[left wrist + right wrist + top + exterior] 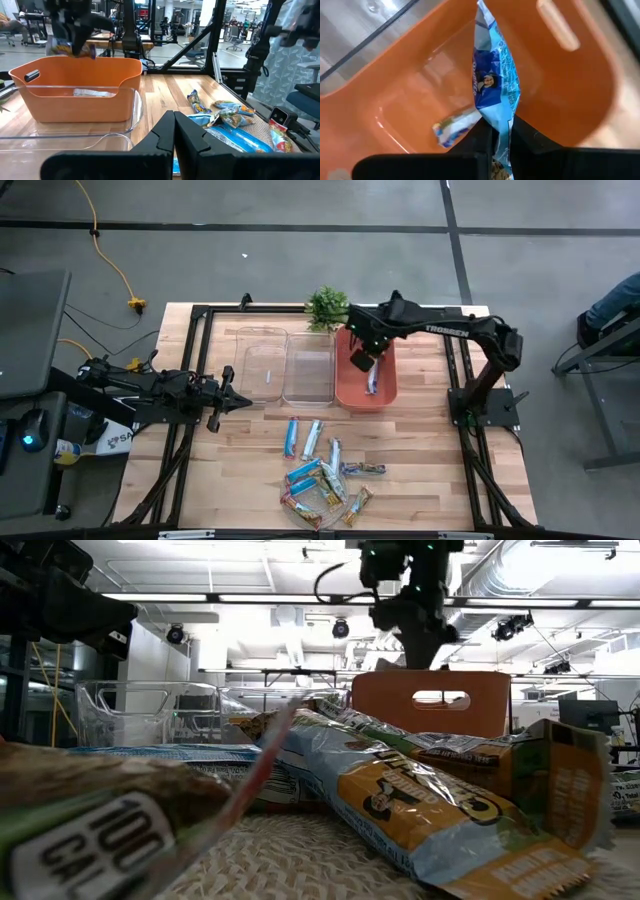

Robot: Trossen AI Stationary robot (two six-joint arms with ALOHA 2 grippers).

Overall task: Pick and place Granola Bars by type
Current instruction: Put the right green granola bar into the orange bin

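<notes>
Granola Bars (325, 475) are seen scattered in a loose pile on the near middle of the bench (420, 450), partly on a round woven mat (300, 850). Blue, silver-white and brown-gold wrappers are mixed together there, several overlapping.

One blue-wrapped bar (492, 85) is gripped by the right pincer (501, 131), whose fingers are closed tight on the wrapper. The bar is held roughly level above the inside of the orange bin (383, 393), which stands at the far side of the bench, right of centre. A single bar (454, 129) is already lying on the floor of that bin, below the held one and not touching it.

Two clear bins are placed to the left of the orange bin, side by side: the nearer clear bin (309, 370) stands just beside the orange bin, and the outer clear bin (260, 365) just beside that. A small green plant (326, 308) is set at the far edge of the bench, behind the bins.

The left pincer (235, 402) is held over the left part of the bench, near the outer clear bin and well apart from the pile. Its fingers (200, 142) are pressed together with nothing between them
</notes>
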